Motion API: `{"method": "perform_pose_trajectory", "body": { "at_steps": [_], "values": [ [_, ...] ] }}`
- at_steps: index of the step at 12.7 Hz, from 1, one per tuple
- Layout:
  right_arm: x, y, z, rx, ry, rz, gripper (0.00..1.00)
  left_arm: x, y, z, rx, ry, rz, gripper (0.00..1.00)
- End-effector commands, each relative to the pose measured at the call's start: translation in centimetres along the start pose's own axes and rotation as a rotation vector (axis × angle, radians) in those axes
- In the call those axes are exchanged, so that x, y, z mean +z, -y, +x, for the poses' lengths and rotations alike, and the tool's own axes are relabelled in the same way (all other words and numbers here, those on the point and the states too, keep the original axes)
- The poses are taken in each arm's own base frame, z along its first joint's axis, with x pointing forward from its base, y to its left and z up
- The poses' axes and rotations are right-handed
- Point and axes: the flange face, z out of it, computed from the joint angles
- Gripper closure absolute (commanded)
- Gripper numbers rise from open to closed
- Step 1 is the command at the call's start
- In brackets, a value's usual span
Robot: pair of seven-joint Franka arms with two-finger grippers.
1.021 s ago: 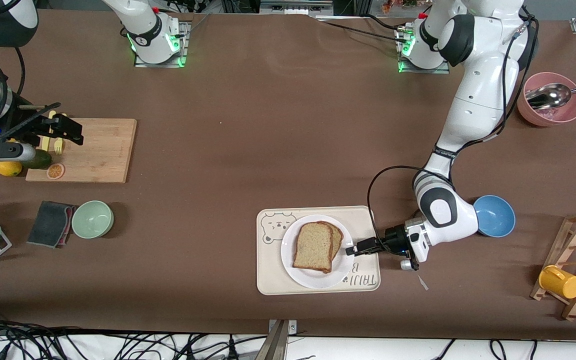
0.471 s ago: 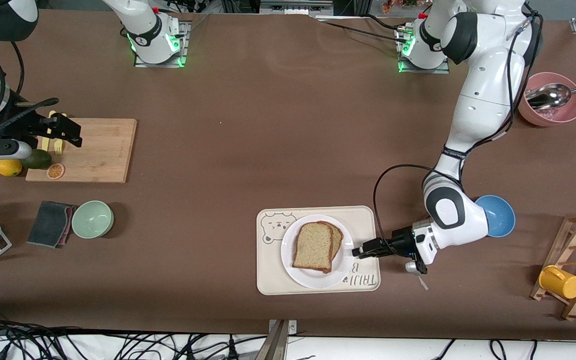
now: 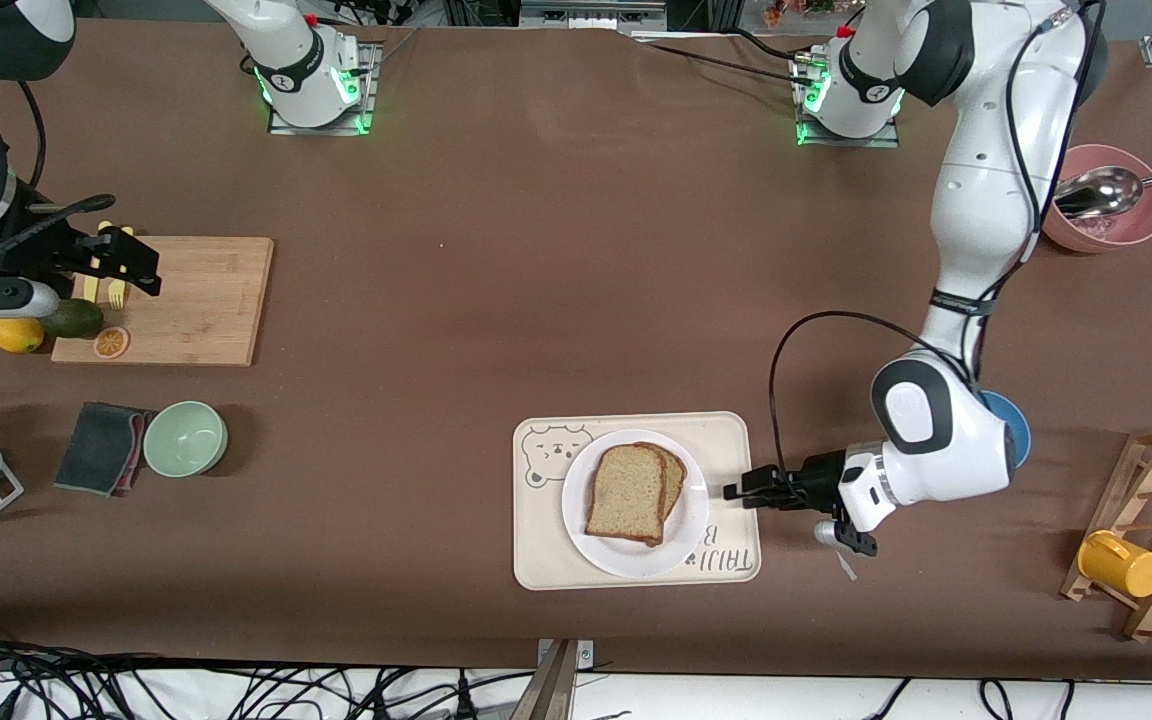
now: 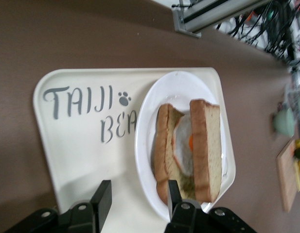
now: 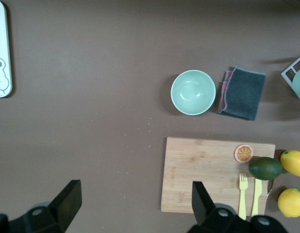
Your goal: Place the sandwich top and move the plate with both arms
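The sandwich top (image 3: pixel 626 492) (image 4: pixel 206 145) lies on a slice bearing a fried egg (image 4: pixel 184 145), on the white plate (image 3: pixel 636 562) (image 4: pixel 179 87). The plate sits on the cream bear tray (image 3: pixel 726 432) (image 4: pixel 77 145). My left gripper (image 3: pixel 733 491) (image 4: pixel 138 191) hangs low over the tray's edge at the left arm's end, just clear of the plate's rim. It is open and holds nothing. My right gripper (image 3: pixel 136 262) (image 5: pixel 135 191) waits open over the edge of the cutting board (image 3: pixel 196 300) (image 5: pixel 208 174).
A blue bowl (image 3: pixel 1014 432) sits under the left arm's elbow. A pink bowl with a spoon (image 3: pixel 1101 200) and a wooden rack with a yellow mug (image 3: pixel 1121 565) stand at that end. A green bowl (image 3: pixel 185 437), grey cloth (image 3: pixel 101 447), fork, avocado and lemons lie near the board.
The left arm has drawn back from the plate toward its own end of the table, its open gripper sliding off the rim. The sandwich and plate stayed put. The right gripper barely moved.
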Motion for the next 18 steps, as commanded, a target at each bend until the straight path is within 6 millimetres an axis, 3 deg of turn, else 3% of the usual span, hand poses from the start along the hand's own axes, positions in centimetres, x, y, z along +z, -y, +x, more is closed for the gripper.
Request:
{"method": "perform_pose_trajectory", "body": {
  "at_steps": [1, 5, 6, 8, 12, 15, 17, 18],
  "values": [
    [-1.1, -0.3, -0.2, 0.005, -0.035, -0.025, 0.0, -5.0, -2.4, 0.2, 0.054, 0.1, 0.146, 0.46],
    [-1.8, -0.7, -0.1, -0.009, -0.048, -0.024, 0.0, -10.4, -6.2, -0.2, 0.092, 0.225, 0.362, 0.43],
    [-1.8, -1.4, -0.1, 0.005, -0.044, -0.021, 0.0, -12.0, -7.2, -0.4, 0.081, 0.248, 0.408, 0.36],
    [-1.7, -1.8, -0.1, 0.012, -0.041, -0.021, 0.0, -15.3, -9.2, -0.9, 0.108, 0.297, 0.537, 0.0],
    [-1.6, -1.5, -0.1, 0.007, -0.039, -0.02, 0.0, -22.6, -12.9, -2.3, 0.048, 0.302, 0.613, 0.0],
    [-1.8, -1.7, -0.1, -0.024, -0.04, -0.024, 0.0, -28.8, -17.8, -4.4, -0.058, 0.26, 0.716, 0.0],
    [-1.4, -3.1, 0.0, -0.001, -0.04, -0.025, 0.0, -31.0, -20.8, -6.0, -0.058, 0.273, 0.759, 0.0],
    [-1.5, -3.1, 0.0, -0.001, -0.04, -0.025, 0.0, -31.2, -21.2, -6.8, -0.079, 0.282, 0.764, 0.0]
  ]
}}
